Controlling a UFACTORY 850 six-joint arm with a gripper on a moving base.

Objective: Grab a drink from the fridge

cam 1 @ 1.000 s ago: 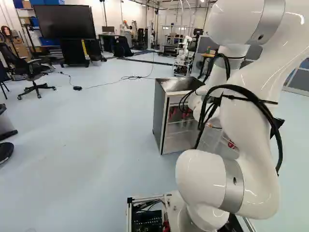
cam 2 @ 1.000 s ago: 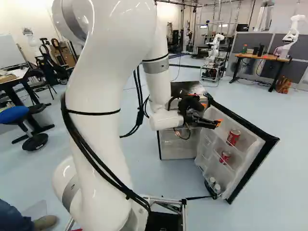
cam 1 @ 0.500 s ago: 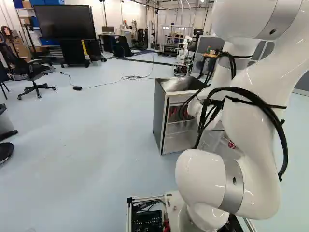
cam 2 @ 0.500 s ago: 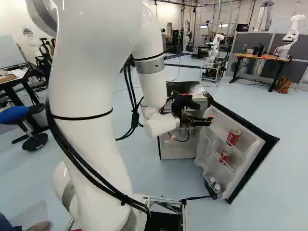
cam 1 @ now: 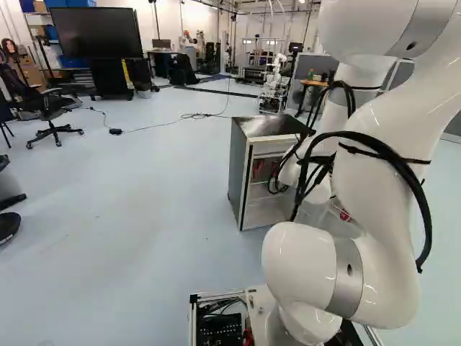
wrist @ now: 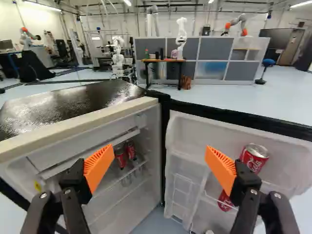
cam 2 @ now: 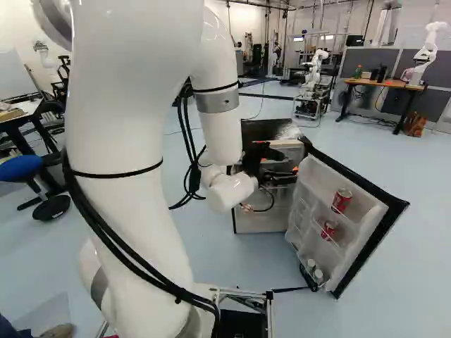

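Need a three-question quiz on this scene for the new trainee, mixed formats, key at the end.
1. True or false: the gripper stands open, holding nothing.

2. How many red cans show on the shelves of the open fridge door?
A. One
B. Two
C. Four

3. Fill in the colour: the pads on the two fingers are ____.

Key: 1. True. 2. B. 3. Orange.

you have a pale blue floor [cam 1: 144, 187] ahead — a big dark screen [cam 1: 96, 33], a wheeled chair [cam 1: 47, 108], grey partitions [wrist: 213, 48] under bright ceiling lights [wrist: 43, 6].
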